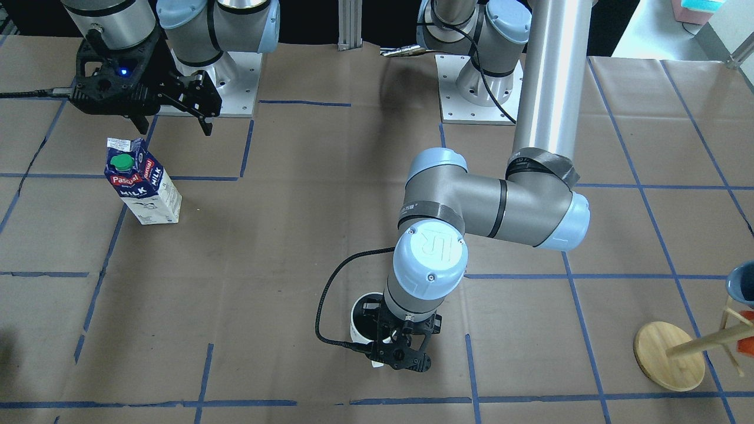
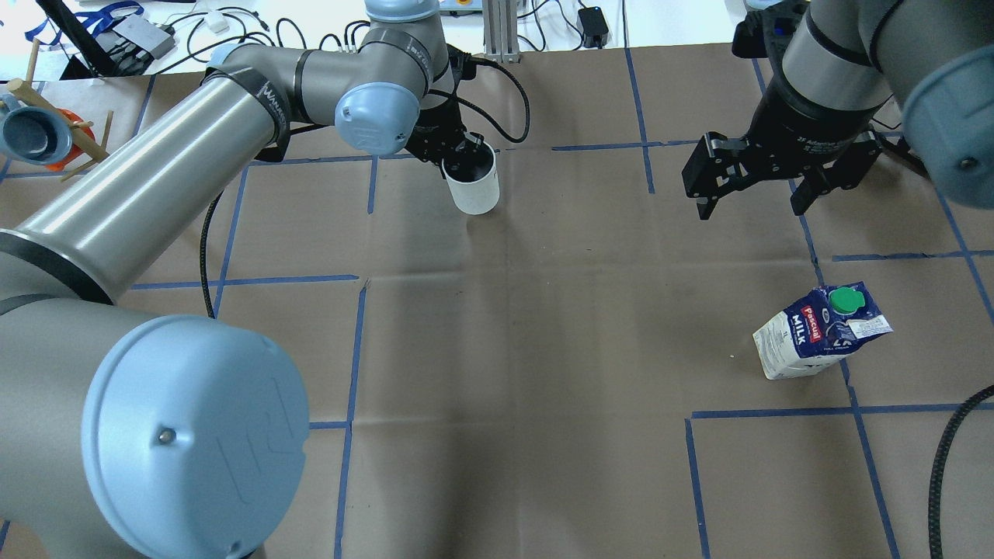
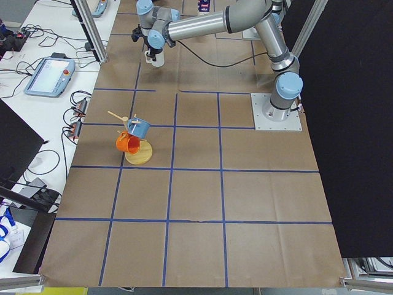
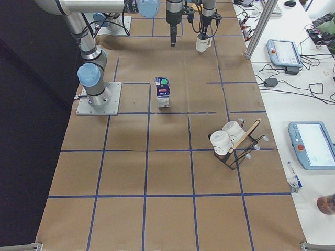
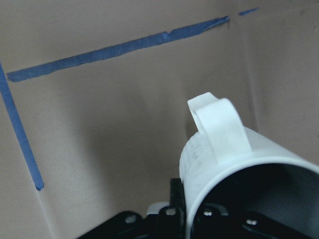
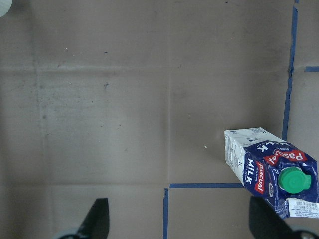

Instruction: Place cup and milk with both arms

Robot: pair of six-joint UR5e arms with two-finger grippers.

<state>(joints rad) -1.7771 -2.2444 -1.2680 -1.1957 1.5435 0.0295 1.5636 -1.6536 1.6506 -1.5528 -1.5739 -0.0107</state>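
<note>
Left gripper (image 2: 464, 151) was found clamped on the rim of the cup (image 2: 475, 190), one finger inside the dark interior; the cup sat at the far middle of the table (image 2: 543, 349); whether its base touched the paper could not be told; right gripper (image 2: 752, 208) hung with fingers spread wide, holding nothing; the milk (image 2: 819, 334) stood upright on the robot's right side, green cap uppermost, apart from that gripper.

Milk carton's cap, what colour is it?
Green. The cap on the milk carton shows clearest in the right wrist-mounted view.
</note>
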